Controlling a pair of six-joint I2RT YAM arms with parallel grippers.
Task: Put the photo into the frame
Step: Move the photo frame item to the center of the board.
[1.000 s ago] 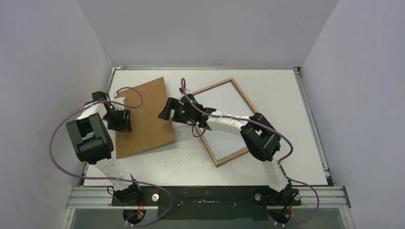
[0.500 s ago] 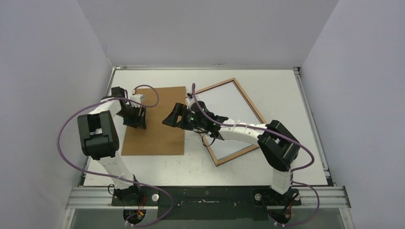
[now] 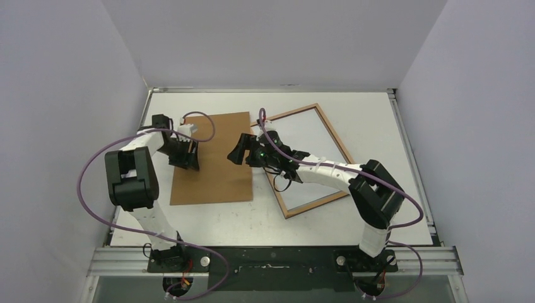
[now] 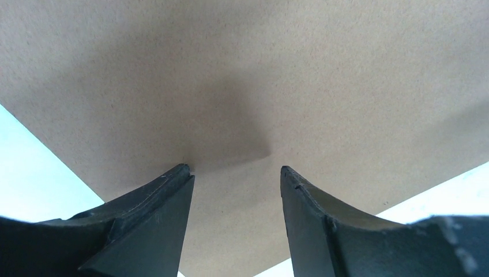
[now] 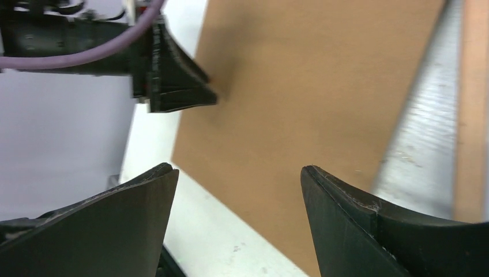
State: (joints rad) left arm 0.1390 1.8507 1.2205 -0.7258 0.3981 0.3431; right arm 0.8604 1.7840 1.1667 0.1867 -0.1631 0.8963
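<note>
Frame lay flat on the white bench, right of centre and turned at an angle. Its light wood-brown border faced up around a pale pane. The right arm reached across the frame's near-left part and hid that stretch of the border. In the right wrist view the frame showed only as a blurred brown strip at the right edge.

Just left of the frame lay a plain brown backing board, flat on the bench. A narrow strip of bench showed between the board's right edge and the frame's left side, but the two touched at the frame's far-left corner.

The right end effector hung over the board's right part with its fingers spread wide and nothing between them. Its own camera looked through that wide gap onto the board.

The left end effector was at the board's left part, near its far-left side. Its fingers were partly spread and pinched nothing, with only the board's surface behind the gap. The tips seemed to rest on the board, though contact could not be told for certain. From the right wrist it appeared as a dark wedge pointing onto the board.

A purple cable looped beside the left arm.
</note>
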